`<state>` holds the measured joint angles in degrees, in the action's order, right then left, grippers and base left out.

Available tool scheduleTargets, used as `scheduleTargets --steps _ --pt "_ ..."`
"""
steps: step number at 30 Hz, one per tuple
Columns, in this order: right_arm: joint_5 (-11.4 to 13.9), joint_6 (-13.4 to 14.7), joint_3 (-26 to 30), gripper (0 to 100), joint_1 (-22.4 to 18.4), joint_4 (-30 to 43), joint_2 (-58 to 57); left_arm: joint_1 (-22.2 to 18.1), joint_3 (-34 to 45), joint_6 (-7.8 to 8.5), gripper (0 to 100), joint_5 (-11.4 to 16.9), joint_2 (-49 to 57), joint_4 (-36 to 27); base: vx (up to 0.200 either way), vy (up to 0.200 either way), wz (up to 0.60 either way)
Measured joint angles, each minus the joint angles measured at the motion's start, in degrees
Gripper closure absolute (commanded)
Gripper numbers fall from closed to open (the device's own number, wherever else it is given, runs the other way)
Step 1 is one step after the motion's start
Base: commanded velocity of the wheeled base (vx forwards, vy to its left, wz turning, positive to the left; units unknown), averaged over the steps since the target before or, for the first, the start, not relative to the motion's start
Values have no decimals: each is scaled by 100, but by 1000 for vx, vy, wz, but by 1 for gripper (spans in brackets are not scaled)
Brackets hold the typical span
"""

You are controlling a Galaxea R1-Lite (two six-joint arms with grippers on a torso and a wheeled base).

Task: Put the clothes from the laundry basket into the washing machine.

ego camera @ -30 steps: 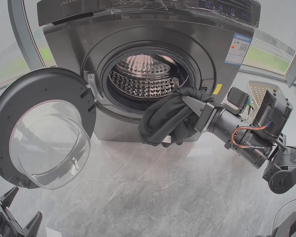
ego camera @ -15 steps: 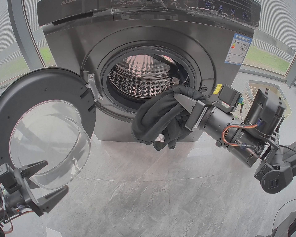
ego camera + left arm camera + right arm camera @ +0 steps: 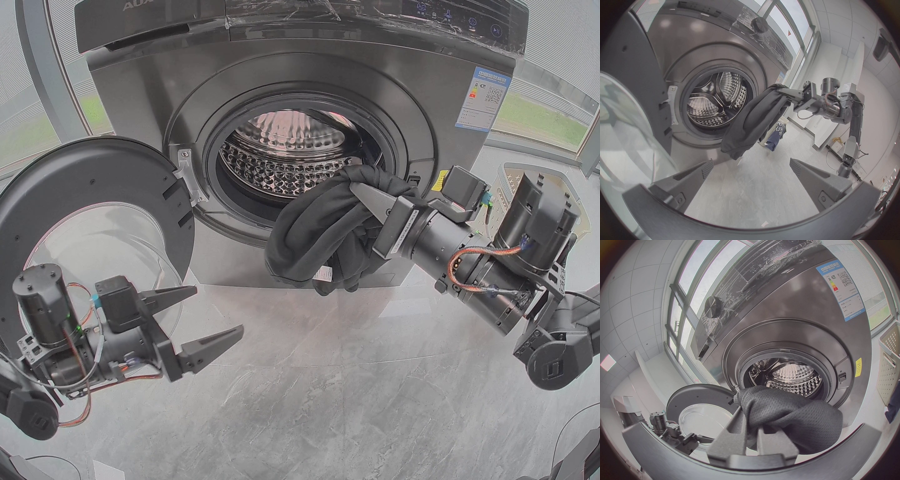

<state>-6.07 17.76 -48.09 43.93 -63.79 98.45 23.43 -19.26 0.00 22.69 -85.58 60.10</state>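
The right gripper (image 3: 365,195) pinched the limp, seemingly light garment (image 3: 312,231) by its bunched top before the washing machine (image 3: 156,81), while the left gripper (image 3: 215,310) gaped.

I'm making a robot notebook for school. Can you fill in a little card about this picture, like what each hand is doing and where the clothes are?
right hand: shut on the black garment
black garment: hanging in front of the drum opening, not yet inside
left hand: open, empty, low in front of the door
door: swung wide open
drum: shiny metal, no clothes seen inside
washing machine: dark grey front-loader
laundry basket: beside the machine, a dark blue cloth hanging on it
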Motion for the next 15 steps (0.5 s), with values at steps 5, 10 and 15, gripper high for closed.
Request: scheduleTargets --steps 5,10,15 --pt "0 0 -6 100 13 0 -2 126 -573 -167 0 -22 -720 211 0 0 0" --pt "0 2 13 100 44 -6 -7 168 -1017 -278 0 -61 -1258 247 0 0 0" --pt "-5 5 22 100 93 -9 -7 171 -1384 -380 0 -123 -1702 373 0 0 0"
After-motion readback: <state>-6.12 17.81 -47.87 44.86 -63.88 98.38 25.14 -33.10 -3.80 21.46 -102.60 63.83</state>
